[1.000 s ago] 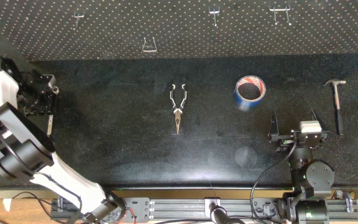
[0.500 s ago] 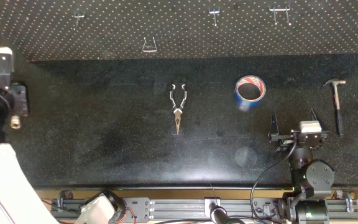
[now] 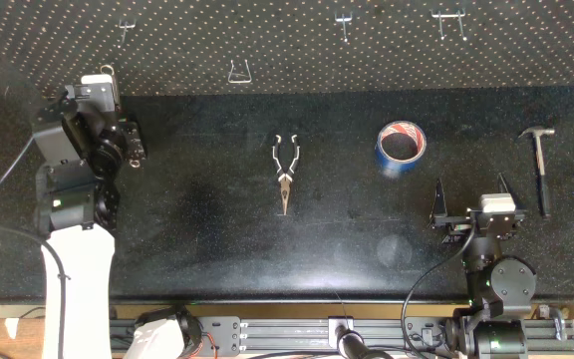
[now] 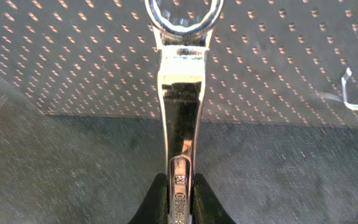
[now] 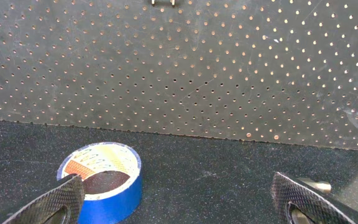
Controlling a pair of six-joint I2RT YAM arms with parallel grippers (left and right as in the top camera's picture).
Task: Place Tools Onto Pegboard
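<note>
Pegboard [image 3: 287, 40] stands along the far edge of the mat [image 3: 207, 219]. Left gripper [image 4: 180, 186] is clamped tight on the wrench [image 4: 180, 93] shank, ring end facing the board's lower part at far left. Right gripper [image 5: 180, 199] is spread wide and empty, near the tape [image 3: 402, 147]. Hammer [image 3: 539, 170] and pliers [image 3: 285, 172] lie on the mat. Step, likely: hanging the wrench. Next move calls for lifting the ring and slipping it over a hook [image 3: 125, 27].

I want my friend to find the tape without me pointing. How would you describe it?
Look at the black table in front of the dotted pegboard. On it lie silver pliers in the middle and a hammer at the far right; the tape roll sits between them. It is the only round thing, blue outside with a hole through it.
</note>
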